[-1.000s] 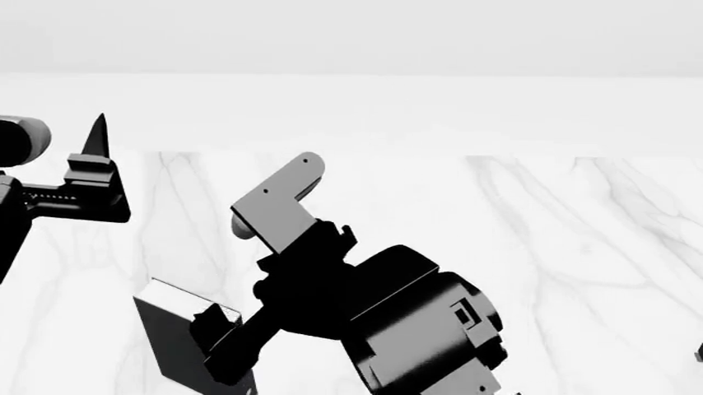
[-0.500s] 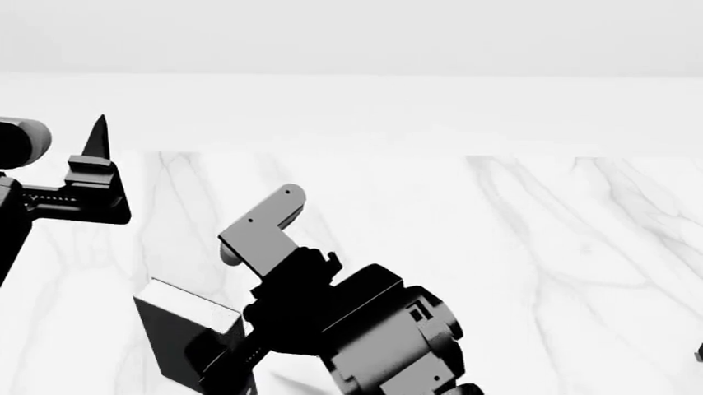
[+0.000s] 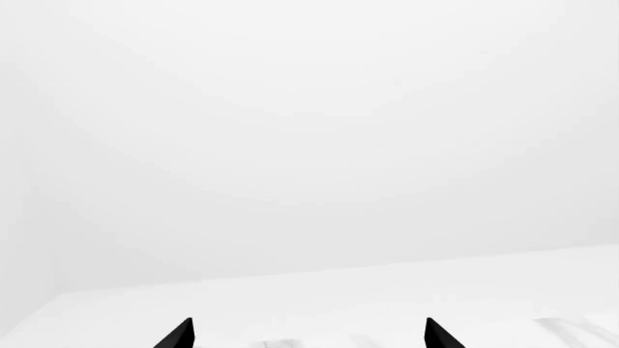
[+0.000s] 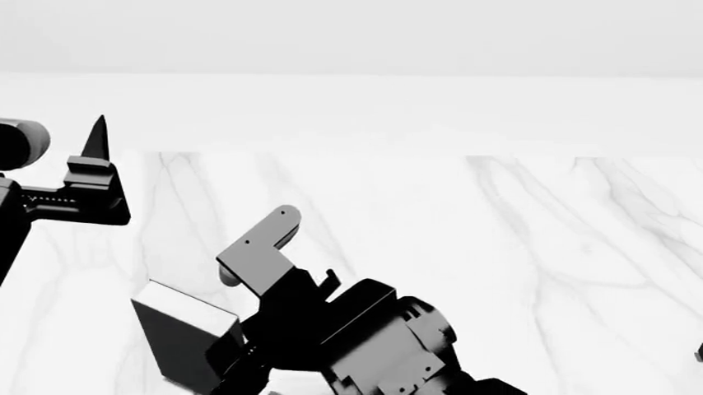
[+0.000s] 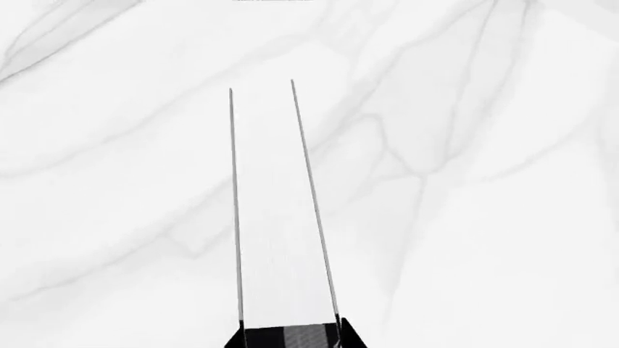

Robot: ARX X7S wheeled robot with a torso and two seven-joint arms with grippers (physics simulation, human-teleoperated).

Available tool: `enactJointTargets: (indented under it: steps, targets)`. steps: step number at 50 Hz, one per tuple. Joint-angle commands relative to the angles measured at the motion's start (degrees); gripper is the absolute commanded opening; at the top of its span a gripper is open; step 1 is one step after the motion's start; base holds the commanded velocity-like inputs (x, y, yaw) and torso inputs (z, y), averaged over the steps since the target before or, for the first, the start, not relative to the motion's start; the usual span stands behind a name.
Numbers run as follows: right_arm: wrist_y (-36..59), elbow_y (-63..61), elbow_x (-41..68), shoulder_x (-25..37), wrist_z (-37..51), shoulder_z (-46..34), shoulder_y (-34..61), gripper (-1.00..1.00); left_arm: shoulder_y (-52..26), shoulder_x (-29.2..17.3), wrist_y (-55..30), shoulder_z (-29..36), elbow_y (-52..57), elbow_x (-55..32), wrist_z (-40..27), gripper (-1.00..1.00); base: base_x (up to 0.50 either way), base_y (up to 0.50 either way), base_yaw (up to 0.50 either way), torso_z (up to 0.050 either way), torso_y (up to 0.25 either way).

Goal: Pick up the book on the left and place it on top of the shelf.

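The book [image 4: 179,339], small and dark, is tilted low at the left of the head view, over the marble table [image 4: 528,247]. My right gripper [image 4: 234,355] is shut on it. In the right wrist view the book [image 5: 280,217] runs away from the right gripper [image 5: 288,338] as a white strip of page edges between two thin dark covers, with the jaws pressed on both covers. My left gripper [image 4: 97,144] stands raised at the far left, well apart from the book. In its wrist view the left gripper [image 3: 307,335] is open and holds nothing. The shelf is out of view.
The white veined table top ends at a far edge [image 4: 351,153] below a plain white wall. A small dark object [image 4: 699,354] shows at the right border of the head view.
My right arm has dropped lower and moved farther from the camera, now holding the book, which shifted slightly left. The left arm has not moved.
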Motion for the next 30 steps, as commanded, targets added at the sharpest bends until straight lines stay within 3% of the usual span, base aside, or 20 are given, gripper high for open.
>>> enactJointTargets:
  steps: [1,13,23,30]
  targets:
    - [-3.1,1.8,5.9,-0.2,0.8,-5.8,1.0,-1.00,0.2,-0.1,-0.1,0.0,0.3,-0.3,-0.2,1.00,0.00,0.00,0.00,0.000,0.000]
    - [-4.6,0.6,8.5,0.4,2.6,-7.5,2.0,-1.00,0.4,-0.3,0.5,0.0,-0.2,-0.4,-0.3,1.00,0.00,0.00,0.00,0.000,0.000]
    - [0.0,-19.8,13.4,10.5,11.9,-3.4,7.0,-1.00,0.5,-0.4,0.2,-0.1,0.6,-0.8,-0.6,1.00,0.00,0.00,0.00,0.000,0.000]
    - [2.7,-27.5,15.1,14.8,15.6,-2.1,10.1,-1.00,0.5,-0.5,0.2,0.0,0.6,-1.0,-0.7,1.00,0.00,0.00,0.00,0.000,0.001]
